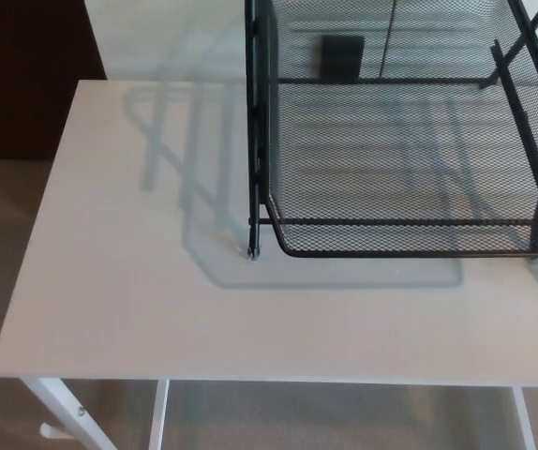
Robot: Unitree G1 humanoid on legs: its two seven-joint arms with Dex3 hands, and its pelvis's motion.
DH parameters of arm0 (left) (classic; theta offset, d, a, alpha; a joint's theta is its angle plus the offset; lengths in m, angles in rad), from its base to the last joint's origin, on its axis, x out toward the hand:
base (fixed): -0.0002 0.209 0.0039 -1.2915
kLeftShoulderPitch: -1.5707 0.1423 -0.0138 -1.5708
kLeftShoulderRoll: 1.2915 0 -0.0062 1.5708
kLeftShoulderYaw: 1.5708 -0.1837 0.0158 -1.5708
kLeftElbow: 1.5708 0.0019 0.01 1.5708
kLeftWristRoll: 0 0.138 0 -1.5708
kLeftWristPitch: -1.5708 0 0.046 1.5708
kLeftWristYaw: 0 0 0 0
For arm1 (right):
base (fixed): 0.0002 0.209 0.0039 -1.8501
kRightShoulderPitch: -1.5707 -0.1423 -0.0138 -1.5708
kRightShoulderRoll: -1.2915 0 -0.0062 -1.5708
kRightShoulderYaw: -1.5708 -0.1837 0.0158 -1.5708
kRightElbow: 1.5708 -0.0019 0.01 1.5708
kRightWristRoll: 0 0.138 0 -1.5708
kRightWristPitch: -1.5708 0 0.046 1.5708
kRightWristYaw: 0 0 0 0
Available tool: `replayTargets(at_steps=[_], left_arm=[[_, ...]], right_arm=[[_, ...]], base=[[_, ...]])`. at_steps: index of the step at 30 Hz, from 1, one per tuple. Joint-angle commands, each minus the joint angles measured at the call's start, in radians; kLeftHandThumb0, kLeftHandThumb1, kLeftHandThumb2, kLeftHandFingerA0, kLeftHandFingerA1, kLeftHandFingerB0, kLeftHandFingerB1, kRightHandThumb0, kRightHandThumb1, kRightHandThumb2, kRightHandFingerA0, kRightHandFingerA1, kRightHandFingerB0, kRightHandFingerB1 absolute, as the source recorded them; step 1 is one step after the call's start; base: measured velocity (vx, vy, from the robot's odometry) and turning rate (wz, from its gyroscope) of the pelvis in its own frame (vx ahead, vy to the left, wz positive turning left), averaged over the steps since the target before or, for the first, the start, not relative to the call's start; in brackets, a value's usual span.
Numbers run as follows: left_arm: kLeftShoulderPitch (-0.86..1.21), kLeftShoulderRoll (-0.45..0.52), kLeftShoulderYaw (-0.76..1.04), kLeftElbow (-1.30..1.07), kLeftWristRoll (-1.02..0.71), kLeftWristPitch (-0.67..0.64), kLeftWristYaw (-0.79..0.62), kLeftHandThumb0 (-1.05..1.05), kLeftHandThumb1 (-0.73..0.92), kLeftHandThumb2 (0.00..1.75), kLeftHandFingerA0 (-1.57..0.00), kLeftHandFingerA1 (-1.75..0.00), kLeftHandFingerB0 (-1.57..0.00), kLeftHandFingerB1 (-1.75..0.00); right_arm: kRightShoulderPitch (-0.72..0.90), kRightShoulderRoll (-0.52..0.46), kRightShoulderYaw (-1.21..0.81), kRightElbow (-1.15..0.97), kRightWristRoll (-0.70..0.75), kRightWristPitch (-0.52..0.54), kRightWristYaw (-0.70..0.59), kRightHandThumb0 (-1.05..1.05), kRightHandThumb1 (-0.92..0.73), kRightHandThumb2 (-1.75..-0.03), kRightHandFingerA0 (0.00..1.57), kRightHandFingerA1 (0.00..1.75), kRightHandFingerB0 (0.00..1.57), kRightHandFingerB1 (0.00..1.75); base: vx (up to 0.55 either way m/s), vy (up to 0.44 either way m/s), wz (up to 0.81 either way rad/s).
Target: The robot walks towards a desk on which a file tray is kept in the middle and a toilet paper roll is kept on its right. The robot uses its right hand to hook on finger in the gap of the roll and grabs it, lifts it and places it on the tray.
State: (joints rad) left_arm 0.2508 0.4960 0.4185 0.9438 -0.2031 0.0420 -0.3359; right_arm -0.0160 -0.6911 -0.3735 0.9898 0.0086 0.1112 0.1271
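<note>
Fingers of neither hand show from where the head looks, so I cannot tell whether they are spread or closed. Below lies the white rectangular desk top (156, 281), and on it the black wire-mesh file tray (410, 169), empty. No toilet paper roll is visible; it probably sits past the right edge. Turning right to find it should come before any reach.

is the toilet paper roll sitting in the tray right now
No, the black mesh file tray holds nothing; through its mesh floor only the white desk shows, and no roll appears anywhere in the head view.
</note>
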Motion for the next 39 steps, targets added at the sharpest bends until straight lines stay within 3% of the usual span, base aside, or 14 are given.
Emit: replayTargets(at_steps=[1, 4, 6, 9, 23, 24, 26, 29, 31, 32, 33, 37, 38, 39], left_arm=[[0.002, 0.037, -0.002, -0.049, 0.005, 0.017, 0.004, -0.92, 0.72, 1.18, -0.17, -0.68, -0.05, -0.57], [-0.019, 0.037, -0.004, -0.032, 0.006, 0.008, 0.007, -0.87, 0.91, 0.67, -0.13, -0.72, -0.06, -0.58], [-0.024, 0.037, -0.006, -0.033, 0.007, 0.016, 0.009, -0.91, 0.70, 1.16, -0.14, -0.66, -0.08, -0.60], [-0.026, 0.038, -0.007, -0.029, 0.008, 0.013, 0.007, -0.84, 0.66, 1.14, -0.15, -0.67, -0.06, -0.59], [0.000, 0.049, -0.010, -0.052, 0.009, 0.008, -0.005, -0.90, 0.71, 1.18, -0.26, -0.73, -0.04, -0.59], [0.000, 0.049, -0.012, -0.055, 0.011, 0.008, -0.003, -0.88, 0.92, 0.68, -0.16, -0.76, -0.05, -0.63], [0.005, 0.050, -0.015, -0.068, 0.013, 0.017, 0.001, -0.40, 0.47, 1.12, -0.12, -0.61, -0.04, -0.56], [0.007, 0.051, -0.010, -0.059, 0.005, 0.011, -0.008, -0.87, 0.91, 0.68, -0.15, -0.73, -0.06, -0.59], [0.017, 0.052, -0.014, -0.075, 0.012, 0.012, 0.000, -0.40, 0.48, 1.12, -0.11, -0.60, -0.03, -0.55], [0.022, 0.050, -0.012, -0.083, 0.008, 0.014, -0.003, -0.88, 0.91, 0.68, -0.13, -0.75, -0.06, -0.59], [0.028, 0.047, -0.006, -0.095, 0.001, 0.024, -0.003, -0.40, 0.46, 1.11, -0.11, -0.60, -0.03, -0.55], [0.025, 0.046, -0.004, -0.098, -0.001, 0.044, 0.004, -0.40, 0.49, 1.12, -0.11, -0.60, -0.02, -0.54], [0.027, 0.045, -0.004, -0.097, -0.001, 0.036, 0.000, -0.84, 0.92, 0.71, -0.13, -0.72, -0.06, -0.59], [0.033, 0.046, -0.006, -0.090, 0.002, 0.007, -0.012, -0.90, 0.71, 1.16, -0.14, -0.66, -0.08, -0.59]], right_arm=[[-0.055, 0.006, -0.095, -0.693, -0.020, -0.318, -0.197, -0.99, -0.67, -1.02, 0.08, 0.30, 0.00, 0.06], [-0.058, -0.014, -0.024, -0.735, -0.079, -0.271, -0.150, -0.92, -0.58, -0.99, 0.06, 0.38, 0.00, 0.14], [-0.052, -0.034, -0.003, -0.752, -0.083, -0.240, -0.100, -0.91, -0.58, -1.00, 0.07, 0.38, 0.00, 0.16], [-0.020, -0.041, 0.008, -0.807, -0.089, -0.200, -0.064, -0.83, -0.73, -0.62, 0.00, 0.39, 0.00, 0.18], [0.107, -0.143, 0.151, -0.933, -0.136, -0.039, 0.167, -0.75, -0.50, -0.90, 0.01, 0.37, 0.03, 0.18], [0.106, -0.146, 0.157, -0.930, -0.139, -0.044, 0.161, -0.71, -0.47, -0.86, 0.02, 0.41, 0.04, 0.24], [0.102, -0.160, 0.179, -0.926, -0.157, -0.047, 0.153, -0.69, -0.47, -0.86, 0.01, 0.41, 0.03, 0.25], [0.091, -0.184, 0.206, -0.924, -0.179, -0.030, 0.160, -0.68, -0.47, -0.83, 0.05, 0.43, 0.06, 0.29], [0.083, -0.194, 0.219, -0.913, -0.197, -0.033, 0.160, -0.69, -0.47, -0.83, 0.05, 0.43, 0.07, 0.30], [0.080, -0.205, 0.231, -0.912, -0.212, -0.026, 0.165, -0.71, -0.49, -0.88, 0.00, 0.39, 0.08, 0.29], [0.075, -0.226, 0.251, -0.910, -0.238, -0.017, 0.178, -0.72, -0.50, -0.89, 0.00, 0.38, 0.05, 0.28], [0.073, -0.269, 0.291, -0.902, -0.286, -0.016, 0.186, -0.67, -0.66, -0.63, 0.09, 0.36, 0.11, 0.22], [0.075, -0.279, 0.298, -0.907, -0.297, -0.007, 0.191, -0.68, -0.67, -0.62, 0.09, 0.33, 0.10, 0.20], [0.079, -0.283, 0.299, -0.913, -0.302, 0.001, 0.192, -0.72, -0.50, -0.84, 0.05, 0.44, 0.09, 0.30]], base=[[0.00, 0.000, 0.00], [0.00, 0.000, 0.00], [0.00, 0.000, 0.00], [0.00, 0.000, 0.00], [0.00, 0.000, 0.00], [0.00, 0.000, 0.00], [0.00, 0.000, 0.00], [0.00, 0.000, 0.00], [0.00, 0.000, 0.00], [0.00, 0.000, 0.00], [0.00, 0.000, 0.00], [0.00, 0.000, 0.00], [0.00, 0.000, 0.00], [0.00, 0.000, 0.00]])
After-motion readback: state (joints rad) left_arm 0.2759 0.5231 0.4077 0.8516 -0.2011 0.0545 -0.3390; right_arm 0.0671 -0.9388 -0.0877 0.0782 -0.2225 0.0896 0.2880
